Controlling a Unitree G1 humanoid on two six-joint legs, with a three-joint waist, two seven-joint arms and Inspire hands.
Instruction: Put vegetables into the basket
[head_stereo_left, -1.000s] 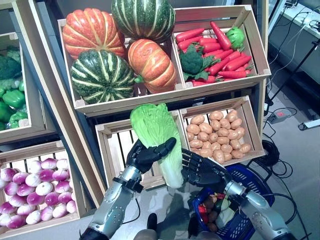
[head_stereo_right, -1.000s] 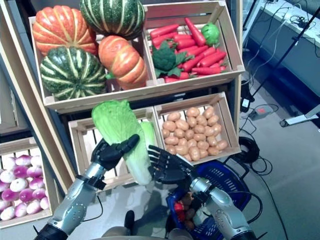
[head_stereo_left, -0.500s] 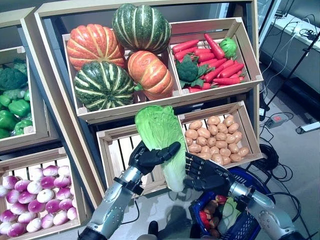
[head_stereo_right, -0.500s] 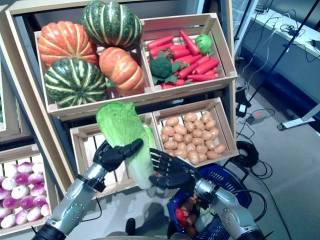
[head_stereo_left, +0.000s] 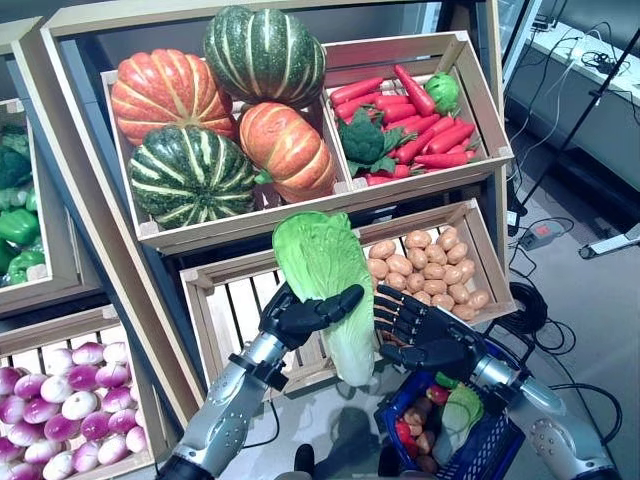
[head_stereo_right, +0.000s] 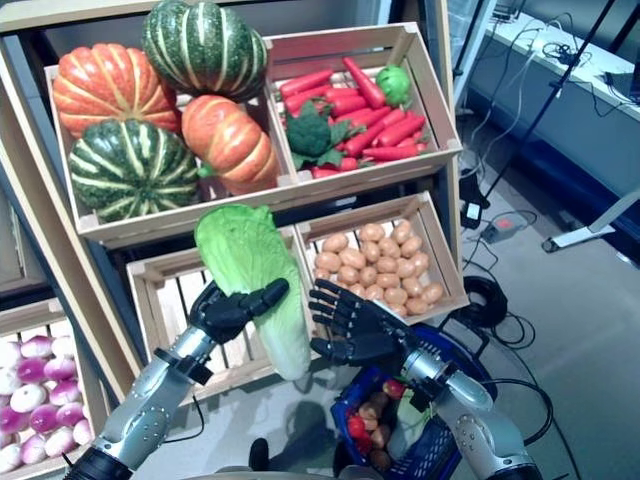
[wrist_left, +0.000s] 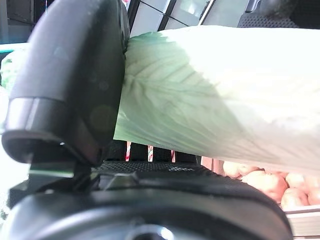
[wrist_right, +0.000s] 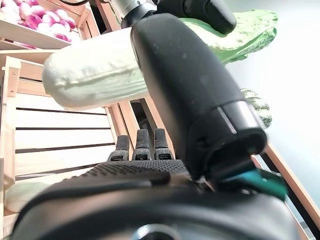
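Napa cabbage (head_stereo_left: 326, 280), upright, gripped by left hand (head_stereo_left: 296, 316); right hand (head_stereo_left: 418, 330) spread beside it, above blue basket (head_stereo_left: 497, 432).

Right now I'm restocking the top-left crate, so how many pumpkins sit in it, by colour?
Orange pumpkins: 2
Green striped pumpkins: 2
Total: 4

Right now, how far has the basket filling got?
Done: the blue plastic basket already holds several vegetables. In hand: the left hand grips a long green-and-white napa cabbage in front of the slatted crate, with the right hand open beside it. Left: carrying the cabbage over and lowering it in.
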